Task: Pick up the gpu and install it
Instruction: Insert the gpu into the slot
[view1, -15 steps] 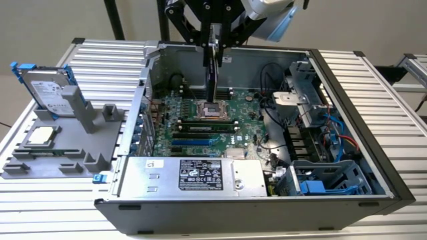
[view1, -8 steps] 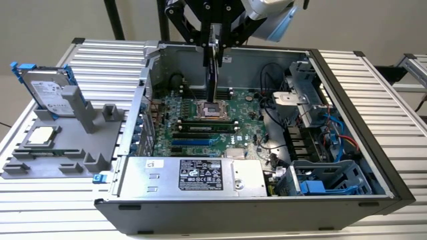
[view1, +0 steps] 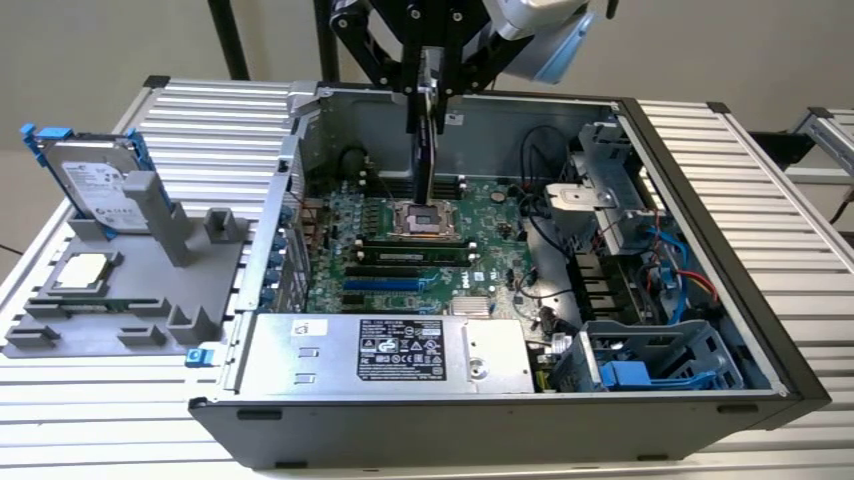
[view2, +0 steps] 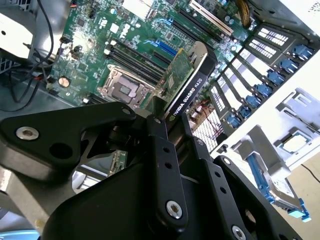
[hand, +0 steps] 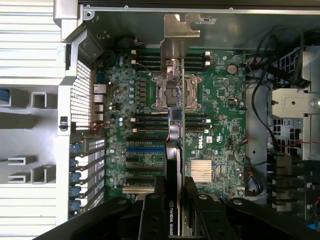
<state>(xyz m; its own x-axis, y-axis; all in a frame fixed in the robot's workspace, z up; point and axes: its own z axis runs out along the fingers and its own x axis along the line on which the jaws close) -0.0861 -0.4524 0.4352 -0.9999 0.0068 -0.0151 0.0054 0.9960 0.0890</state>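
My gripper (view1: 430, 78) is shut on the gpu (view1: 430, 150) and holds it on edge above the open computer case (view1: 694, 180), over the motherboard (view1: 387, 240) near the CPU socket (view1: 430, 218). In the second wrist view the gpu (view2: 186, 87) shows its black cooler and green board between the black fingers (view2: 160, 140). In the first wrist view the gpu (hand: 175, 127) is seen edge-on, with its silver bracket (hand: 179, 35) at the far end. It hangs clear of the expansion slots (hand: 145, 148).
A grey fixture (view1: 107, 320) at the exterior view's left carries a silver hard drive with blue rails (view1: 100, 185) and a square silver CPU chip (view1: 83, 270). Inside the case are the power supply (view1: 400, 350), cables (view1: 547, 200) and a drive cage (view1: 654, 355).
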